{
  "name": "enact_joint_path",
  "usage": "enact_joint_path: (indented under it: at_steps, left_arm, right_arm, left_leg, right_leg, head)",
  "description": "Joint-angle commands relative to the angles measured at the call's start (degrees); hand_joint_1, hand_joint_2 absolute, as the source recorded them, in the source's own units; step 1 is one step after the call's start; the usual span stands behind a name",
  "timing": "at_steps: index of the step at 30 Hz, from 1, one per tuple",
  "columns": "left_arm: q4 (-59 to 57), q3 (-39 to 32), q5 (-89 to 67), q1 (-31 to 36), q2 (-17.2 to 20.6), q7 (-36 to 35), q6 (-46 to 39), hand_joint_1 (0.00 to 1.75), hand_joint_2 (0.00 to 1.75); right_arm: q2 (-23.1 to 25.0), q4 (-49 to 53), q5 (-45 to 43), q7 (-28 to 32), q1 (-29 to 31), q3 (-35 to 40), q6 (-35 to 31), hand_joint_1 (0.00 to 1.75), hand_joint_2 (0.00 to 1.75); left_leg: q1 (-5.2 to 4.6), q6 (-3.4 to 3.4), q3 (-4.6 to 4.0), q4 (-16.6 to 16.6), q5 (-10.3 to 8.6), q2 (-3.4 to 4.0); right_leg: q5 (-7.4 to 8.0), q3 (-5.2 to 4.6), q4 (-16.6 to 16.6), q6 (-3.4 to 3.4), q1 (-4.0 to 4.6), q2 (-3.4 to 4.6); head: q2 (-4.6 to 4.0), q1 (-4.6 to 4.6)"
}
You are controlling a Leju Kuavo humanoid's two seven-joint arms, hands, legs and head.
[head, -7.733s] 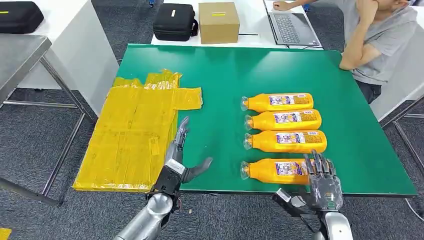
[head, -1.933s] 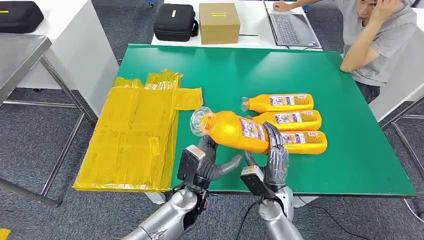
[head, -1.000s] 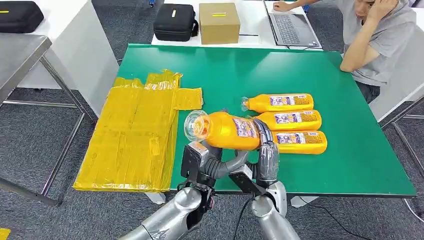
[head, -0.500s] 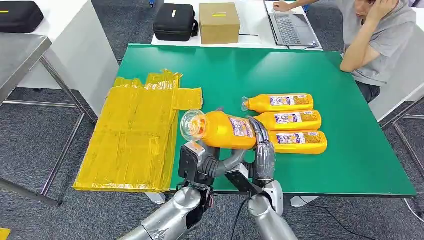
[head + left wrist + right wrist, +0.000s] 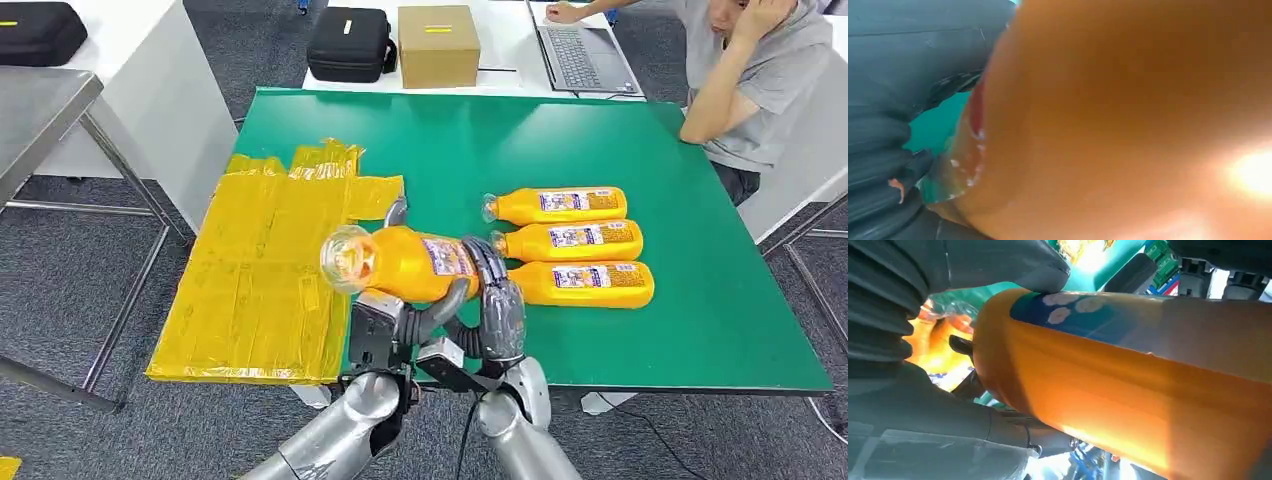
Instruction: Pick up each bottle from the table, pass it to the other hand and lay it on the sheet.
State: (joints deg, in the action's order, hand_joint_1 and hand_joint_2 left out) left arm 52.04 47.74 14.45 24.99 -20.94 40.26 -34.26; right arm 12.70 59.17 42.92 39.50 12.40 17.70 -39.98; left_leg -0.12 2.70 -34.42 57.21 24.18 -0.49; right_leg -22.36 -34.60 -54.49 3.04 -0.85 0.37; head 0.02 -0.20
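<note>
Both hands have carried the bottle (image 5: 405, 263) leftward, so its clear cap now hangs over the edge of the yellow sheet (image 5: 265, 275). The right hand (image 5: 497, 310) wraps the labelled end; the left hand (image 5: 385, 325) cups the bottle from beneath, thumb curled up its side, so the handover looks under way. Three more bottles (image 5: 570, 243) lie on the green table (image 5: 640, 150). A person (image 5: 755, 75) sits at the far corner.

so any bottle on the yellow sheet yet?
No: three bottles lie on the green table, the fourth bottle is held above its edge beside the yellow sheet.
</note>
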Motion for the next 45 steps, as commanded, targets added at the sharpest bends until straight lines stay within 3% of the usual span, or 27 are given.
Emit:
enact_joint_path:
  at_steps: [1, 11, 12, 13, 24, 25, 26, 27, 45]
  left_arm:
    - [3.8, 0.0, -6.0, 0.5, 0.9, -0.3, -4.2, 0.0, 1.75]
    - [2.4, 1.6, -3.2, 1.1, 0.9, -0.3, -2.5, 0.03, 1.75]
    - [2.4, 1.8, -3.1, 1.2, 0.9, -0.3, -2.2, 1.43, 1.75]
    - [1.5, 1.8, -2.4, 1.6, 0.9, -0.3, -1.4, 1.71, 1.75]
    - [2.0, -0.1, -6.2, 1.1, 0.9, -0.3, -0.8, 1.75, 1.75]
    - [1.6, -0.3, -5.8, 1.1, 0.9, -0.3, -0.2, 1.75, 1.75]
    - [1.0, -0.6, -4.7, 1.1, 0.9, -0.3, 0.9, 1.75, 1.75]
    - [0.6, -0.7, -4.2, 1.2, 0.9, -0.3, 1.5, 1.75, 1.75]
    - [-4.8, -5.6, -5.7, 4.6, 1.3, -0.3, 2.5, 1.75, 1.75]
  right_arm:
    - [2.1, -4.5, -2.2, 0.5, 1.9, 1.7, 0.0, 1.75, 1.75]
    - [2.0, -3.6, -1.7, 0.5, 1.2, 0.9, 0.0, 1.75, 1.75]
    - [2.0, -3.6, -1.6, 0.5, 1.2, 1.0, 0.0, 1.75, 1.75]
    - [2.0, -3.6, -1.8, 0.5, 1.0, 1.5, 0.0, 1.75, 1.75]
    - [2.3, -4.0, -4.3, 0.5, 0.5, 2.1, 0.0, 1.75, 1.75]
    - [2.4, -4.3, -5.3, 0.5, 0.5, 2.2, 0.0, 1.2, 1.75]
    - [2.7, -4.3, -6.1, 0.5, 0.5, 1.6, 0.0, 0.44, 1.75]
    - [2.8, -4.1, -6.2, 0.5, 0.5, 1.3, 0.0, 0.05, 1.75]
    - [4.3, -9.3, -13.6, 0.5, 3.4, -3.4, 0.0, 0.0, 1.75]
  left_leg:
    - [0.02, -0.13, 0.23, 0.0, 0.13, 0.16]
    - [0.02, -0.1, 0.18, 0.0, 0.07, 0.04]
    - [0.03, -0.14, 0.28, 0.0, 0.13, 0.05]
    - [0.02, -0.11, 0.19, 0.0, 0.08, 0.03]
    - [0.04, -0.14, 0.27, 0.0, 0.12, 0.06]
    - [0.03, -0.12, 0.21, 0.0, 0.09, 0.06]
    - [0.03, -0.14, 0.29, 0.0, 0.13, 0.09]
    - [0.03, -0.12, 0.22, 0.0, 0.09, 0.08]
    - [0.02, -0.09, 0.09, 0.0, 0.03, 0.1]
  right_leg:
    - [-0.1, 0.16, 0.0, -0.12, 0.03, 0.11]
    - [-0.08, 0.14, 0.0, -0.09, 0.02, -0.01]
    - [-0.15, 0.24, 0.0, -0.12, 0.04, -0.03]
    - [-0.1, 0.16, 0.0, -0.09, 0.03, -0.03]
    - [-0.13, 0.21, 0.0, -0.12, 0.05, -0.01]
    - [-0.09, 0.16, 0.0, -0.1, 0.05, 0.01]
    - [-0.13, 0.22, 0.0, -0.12, 0.04, 0.02]
    - [-0.08, 0.17, 0.0, -0.1, 0.04, 0.02]
    - [-0.02, 0.05, 0.0, -0.07, 0.03, 0.06]
  head:
    - [0.0, -0.02]
    - [0.0, 0.0]
    - [-0.02, 0.0]
    - [0.0, 0.0]
    - [0.0, 0.0]
    - [0.0, 0.0]
    - [0.0, 0.0]
    - [0.0, 0.0]
    - [0.0, 0.0]
